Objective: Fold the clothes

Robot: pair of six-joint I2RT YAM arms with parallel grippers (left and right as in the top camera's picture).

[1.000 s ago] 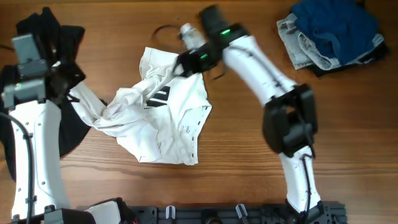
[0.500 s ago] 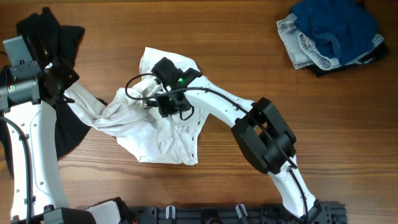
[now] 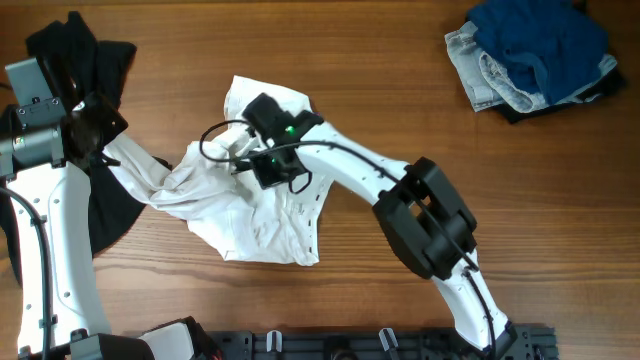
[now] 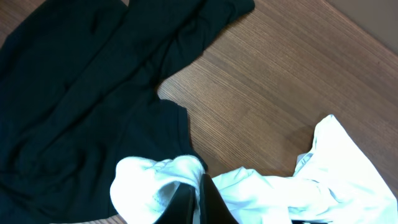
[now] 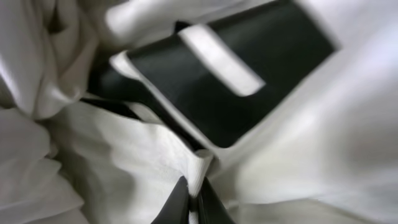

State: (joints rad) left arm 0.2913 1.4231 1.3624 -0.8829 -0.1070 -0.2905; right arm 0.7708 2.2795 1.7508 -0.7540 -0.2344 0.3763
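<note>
A crumpled white shirt (image 3: 262, 222) with a black print lies in the middle of the table. My left gripper (image 3: 103, 140) is shut on one of its sleeves at the left, and the cloth stretches from there toward the heap. In the left wrist view the left gripper (image 4: 196, 200) pinches bunched white shirt cloth (image 4: 261, 186). My right gripper (image 3: 262, 170) is down on the shirt's middle, shut on a raised fold. In the right wrist view the right gripper (image 5: 193, 200) clamps that white fold just below the black print (image 5: 236, 81).
A black garment (image 3: 70, 60) lies spread at the left edge beneath my left arm, also visible as the black garment (image 4: 74, 93) in the left wrist view. A pile of blue and denim clothes (image 3: 535, 50) sits at the far right corner.
My right arm swung from the shirt's far edge down onto its middle and shut on a fold. The left arm kept its hold on the sleeve and shifted slightly left.
</note>
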